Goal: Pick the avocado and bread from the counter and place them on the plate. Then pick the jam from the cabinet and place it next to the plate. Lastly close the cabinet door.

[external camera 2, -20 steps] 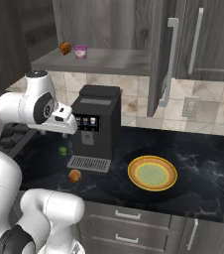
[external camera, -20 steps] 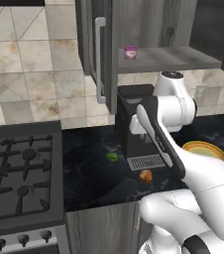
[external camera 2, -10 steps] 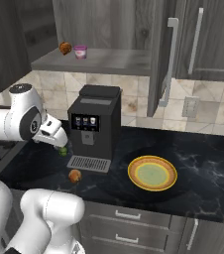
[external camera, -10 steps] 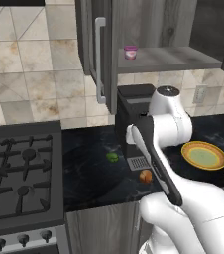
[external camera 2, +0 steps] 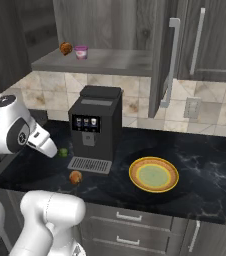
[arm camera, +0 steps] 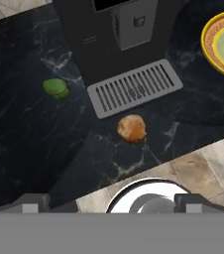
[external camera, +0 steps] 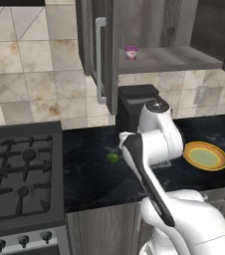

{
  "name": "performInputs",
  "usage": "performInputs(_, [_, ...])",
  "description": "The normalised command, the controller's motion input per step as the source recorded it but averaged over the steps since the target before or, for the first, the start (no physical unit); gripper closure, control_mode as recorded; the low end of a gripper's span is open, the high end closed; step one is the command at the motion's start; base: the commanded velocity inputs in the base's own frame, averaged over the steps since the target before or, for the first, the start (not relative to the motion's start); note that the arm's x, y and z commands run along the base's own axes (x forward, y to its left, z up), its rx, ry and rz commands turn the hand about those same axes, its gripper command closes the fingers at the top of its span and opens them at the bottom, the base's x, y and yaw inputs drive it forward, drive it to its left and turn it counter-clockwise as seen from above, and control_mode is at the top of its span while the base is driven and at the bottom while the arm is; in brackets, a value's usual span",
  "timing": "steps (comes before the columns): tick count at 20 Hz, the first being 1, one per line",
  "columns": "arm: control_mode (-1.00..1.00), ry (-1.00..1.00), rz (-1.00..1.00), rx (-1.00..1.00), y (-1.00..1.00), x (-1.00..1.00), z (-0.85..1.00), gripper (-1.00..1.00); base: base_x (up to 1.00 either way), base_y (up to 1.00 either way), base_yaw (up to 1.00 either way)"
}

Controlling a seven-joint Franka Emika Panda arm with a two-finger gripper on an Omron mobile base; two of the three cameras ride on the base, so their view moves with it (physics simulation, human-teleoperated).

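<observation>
Black counter (arm camera: pixel 29 144): avocado (arm camera: pixel 57 88), bread (arm camera: pixel 132 128); no readable writing.

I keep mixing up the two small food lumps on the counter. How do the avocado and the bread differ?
The avocado is glossy green; the bread is orange-brown with a lighter patch. The avocado lies off to one side of the coffee machine, while the bread sits just in front of its drip grille. Both are small, roundish, similar in size, and rest on the black counter, off the plate.

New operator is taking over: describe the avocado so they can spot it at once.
Find the black coffee machine on the counter. The avocado lies on the stone beside the machine, on the stove side. It is the glossy green lump; the bread before the drip tray is orange-brown.
</observation>
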Motion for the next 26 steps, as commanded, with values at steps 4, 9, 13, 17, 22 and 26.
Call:
performInputs(4, [-1.0, -0.01, -0.17, 0.0, 0.19, 0.0, -0.13, -1.0, 0.0, 0.0, 0.0])
performInputs(9, [-1.0, 0.0, -0.14, 0.0, 0.17, 0.01, -0.12, -1.0, 0.0, 0.0, 0.0])
performInputs(13, [-1.0, 0.0, -0.1, 0.0, 0.16, 0.09, -0.12, -1.0, 0.0, 0.0, 0.0])
performInputs(17, [-1.0, 0.0, -0.03, 0.0, 0.07, 0.12, -0.19, -1.0, 0.0, 0.0, 0.0])
performInputs(22, [-1.0, 0.0, -0.02, 0.0, 0.09, 0.19, -0.2, -1.0, 0.0, 0.0, 0.0])
performInputs(26, [-1.0, 0.0, -0.02, 0.0, 0.13, 0.24, -0.18, -1.0, 0.0, 0.0, 0.0])
